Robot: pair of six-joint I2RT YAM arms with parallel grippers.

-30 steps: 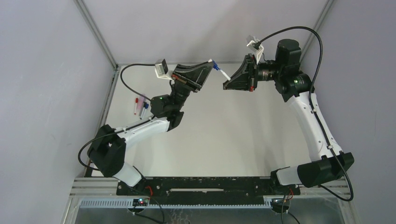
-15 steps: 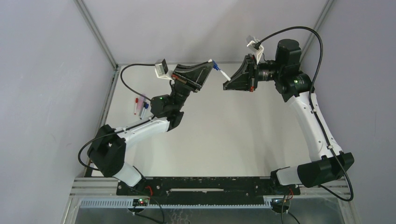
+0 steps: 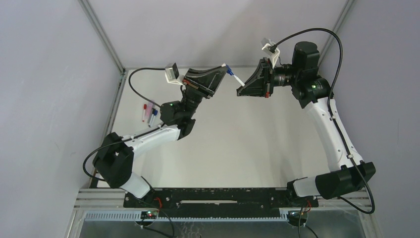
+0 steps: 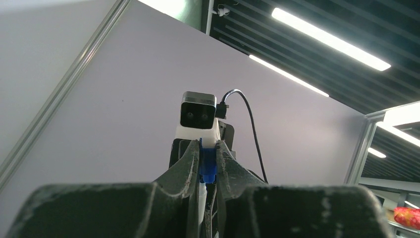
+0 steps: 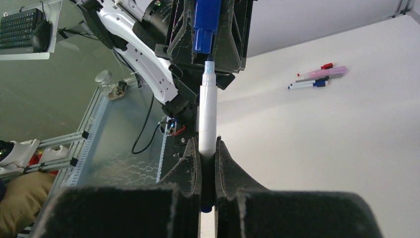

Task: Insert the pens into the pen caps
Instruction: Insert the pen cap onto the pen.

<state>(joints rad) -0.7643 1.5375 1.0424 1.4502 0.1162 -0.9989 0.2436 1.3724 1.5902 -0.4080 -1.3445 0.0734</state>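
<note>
**Top external view: pen and cap meet in mid-air between the two arms**

Both arms are raised above the table (image 3: 247, 148), their tools pointing at each other.

The left gripper (image 4: 207, 148) is closed on a short blue cap (image 4: 208, 168). The cap is pinched between the two fingers and pokes slightly past their tips. Straight ahead of this gripper, just past the cap, are the other arm's camera and its black cable.

The right gripper (image 5: 208, 148) is clamped on the lower part of a white pen (image 5: 208, 114). Most of the pen's body sticks out past the fingertips, in line with the fingers. A bit of blue shows at the pen's back end, deep between the fingers.

From the right wrist, the pen's pale tip sits right at the open mouth of the cap, straight ahead of the right gripper. It looks a touch off to one side of the mouth. Whether the tip touches the rim cannot be told.

Well beyond the right gripper and off to its right, other pens lie flat and close together on the table. Among them are a pink marker (image 5: 324, 72) and a blue-and-white pen (image 5: 306, 85).
</note>
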